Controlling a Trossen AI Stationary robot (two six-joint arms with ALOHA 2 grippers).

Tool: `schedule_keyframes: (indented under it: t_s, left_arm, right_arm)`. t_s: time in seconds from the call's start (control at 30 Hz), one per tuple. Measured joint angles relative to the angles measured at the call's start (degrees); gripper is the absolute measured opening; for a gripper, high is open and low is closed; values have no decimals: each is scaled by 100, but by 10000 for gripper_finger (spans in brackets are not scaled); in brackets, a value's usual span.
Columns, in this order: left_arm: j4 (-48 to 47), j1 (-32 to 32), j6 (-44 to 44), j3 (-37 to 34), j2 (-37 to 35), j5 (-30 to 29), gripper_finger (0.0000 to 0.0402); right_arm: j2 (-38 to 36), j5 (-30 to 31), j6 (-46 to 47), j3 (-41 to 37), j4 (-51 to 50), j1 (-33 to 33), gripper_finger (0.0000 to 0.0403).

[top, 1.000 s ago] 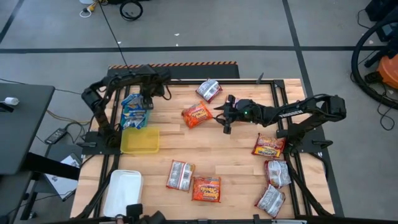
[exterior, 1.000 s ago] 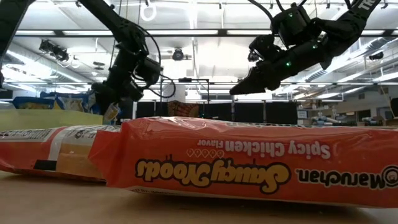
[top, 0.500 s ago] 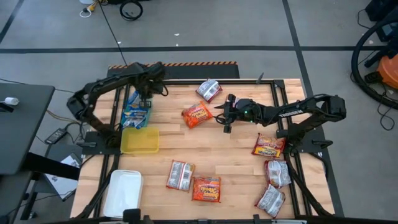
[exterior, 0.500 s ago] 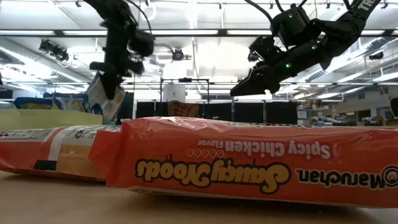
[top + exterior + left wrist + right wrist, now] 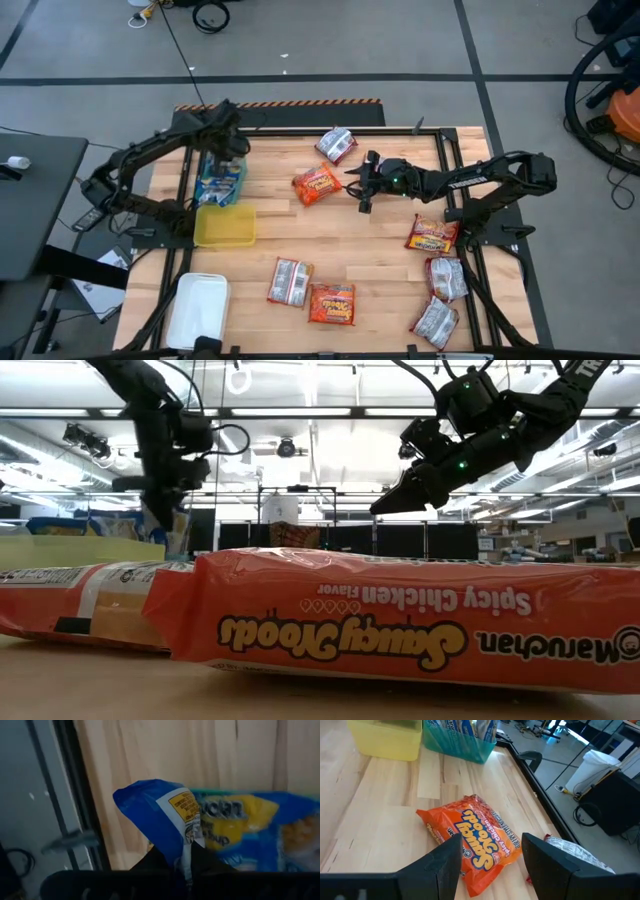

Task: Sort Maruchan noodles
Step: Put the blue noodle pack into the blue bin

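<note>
The left hand (image 5: 224, 150) hung over the teal bin (image 5: 219, 181) at the tabletop's (image 5: 370, 250) far left corner, its fingers pinching a blue-and-white Maruchan packet (image 5: 170, 815) by one end, with more blue-and-white packets already lying in the bin below it. The right hand (image 5: 353, 181), fingers spread, hovered above the tabletop just beside an orange-red Saucy Noods packet (image 5: 316, 184) and pointed toward it; in the right wrist view that packet (image 5: 472, 837) lay flat between the two fingers.

The rest of the noodles were scattered. A silver-white packet (image 5: 336, 144) sat near the far edge, a silver-white packet (image 5: 290, 281) and an orange-red one (image 5: 331, 303) lay side by side near the front, and an orange-red packet (image 5: 432, 235) and two silver-white ones (image 5: 446, 278) (image 5: 435, 322) ran down the right side. The yellow bin (image 5: 224, 227) and the white bin (image 5: 198, 310) appeared to hold nothing, though the overhead angle left that uncertain.

The sorting looked to be in its early part, with the step in hand being the drop of the blue packet into the teal bin. Doing it well would likely mean bringing the packet fully inside the bin's walls before parting the fingers, low enough that the crinkly wrapper would not catch on the rim or slide out over the packets already there.
</note>
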Motion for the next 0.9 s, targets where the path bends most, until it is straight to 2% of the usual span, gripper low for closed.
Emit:
schedule_keyframes:
  t_s: [0.13,0.27,0.4,0.53,0.7,0.83,0.9]
  left_arm:
    - [105,-19,-86,0,-2,310,12]
    - [327,26,-345,0,-41,1293,12]
    - [360,74,-355,0,16,1472,13]
    - [349,332,-725,0,15,2045,14]
    - [366,464,-610,0,15,1344,14]
    - [648,661,-614,0,15,1586,15]
    - [789,706,-768,0,15,1499,15]
  right_arm:
    - [0,0,76,0,4,-58,210]
    - [0,0,84,0,14,-128,210]
    - [0,-1,88,0,22,-170,210]
    - [0,-19,88,0,22,-173,210]
    - [0,-44,207,0,37,-170,210]
    - [0,-101,399,0,-66,-105,210]
    - [0,-165,436,0,-105,-45,210]
